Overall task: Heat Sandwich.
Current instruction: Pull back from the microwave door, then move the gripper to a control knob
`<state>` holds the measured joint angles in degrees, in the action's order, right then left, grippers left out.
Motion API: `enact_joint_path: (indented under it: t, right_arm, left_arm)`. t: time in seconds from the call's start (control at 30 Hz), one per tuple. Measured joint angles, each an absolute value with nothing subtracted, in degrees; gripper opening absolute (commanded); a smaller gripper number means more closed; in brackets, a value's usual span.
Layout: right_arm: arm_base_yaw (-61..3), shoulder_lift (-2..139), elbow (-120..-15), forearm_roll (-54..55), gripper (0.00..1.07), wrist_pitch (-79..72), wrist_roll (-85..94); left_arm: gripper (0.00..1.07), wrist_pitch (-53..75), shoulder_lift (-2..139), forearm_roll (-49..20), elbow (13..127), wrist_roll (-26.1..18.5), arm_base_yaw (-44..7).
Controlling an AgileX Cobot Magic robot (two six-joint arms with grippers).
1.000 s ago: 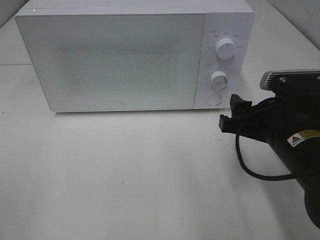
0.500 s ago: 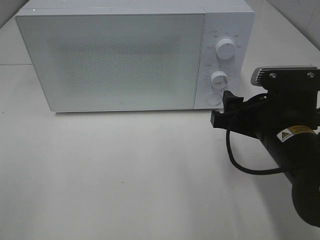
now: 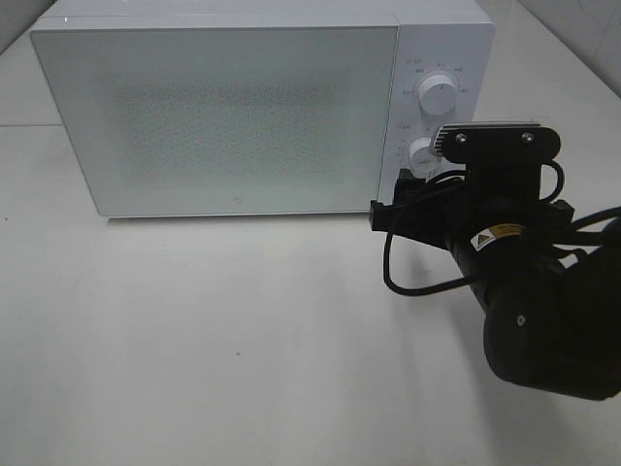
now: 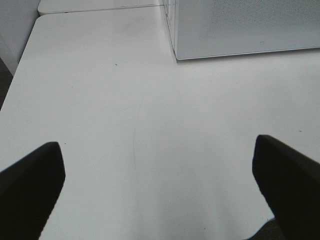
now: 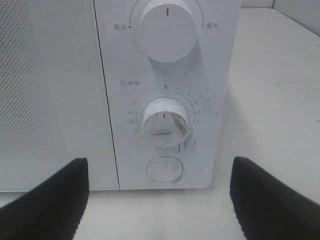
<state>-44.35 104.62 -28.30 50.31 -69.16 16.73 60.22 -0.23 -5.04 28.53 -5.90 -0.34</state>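
Sandwich is nowhere to be seen in any view, and whether it sits behind the shut, frosted door of the microwave [image 3: 223, 116] cannot be told; in the high view the right gripper [image 3: 388, 206] hangs just in front of the lower control panel, near the door's edge, above the white table [image 3: 194, 340]; the left wrist view shows the left gripper [image 4: 157, 147] spread wide over the table with nothing between its fingers, the microwave's corner ahead; the right wrist view shows the right gripper's jaws also wide apart and empty, framing the round button [image 5: 163, 169] beneath the timer knob [image 5: 165, 118], whose mark points to zero, with the power knob [image 5: 167, 30] above. As I judge it, with jaws this wide a forward push could straddle the button and miss it, or a finger could nudge the timer knob; and should the door spring open, an arm so close to its edge might block the swing.
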Motion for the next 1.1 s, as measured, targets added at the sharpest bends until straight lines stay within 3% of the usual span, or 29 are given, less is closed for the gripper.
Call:
enact_joint_path:
  t: [0.47,1.1]
  right_arm:
    - [-38.2,109.9,-36.1,45.3,0.75,-69.2,16.8]
    - [-36.4,116.9,-42.4,42.9,0.75,-69.2,16.7]
  left_arm:
    - [0.98,60.2,-0.2,-5.0,28.5,-5.9,-0.3]
    - [0.98,60.2,-0.2,-5.0,28.5,-5.9,-0.3]
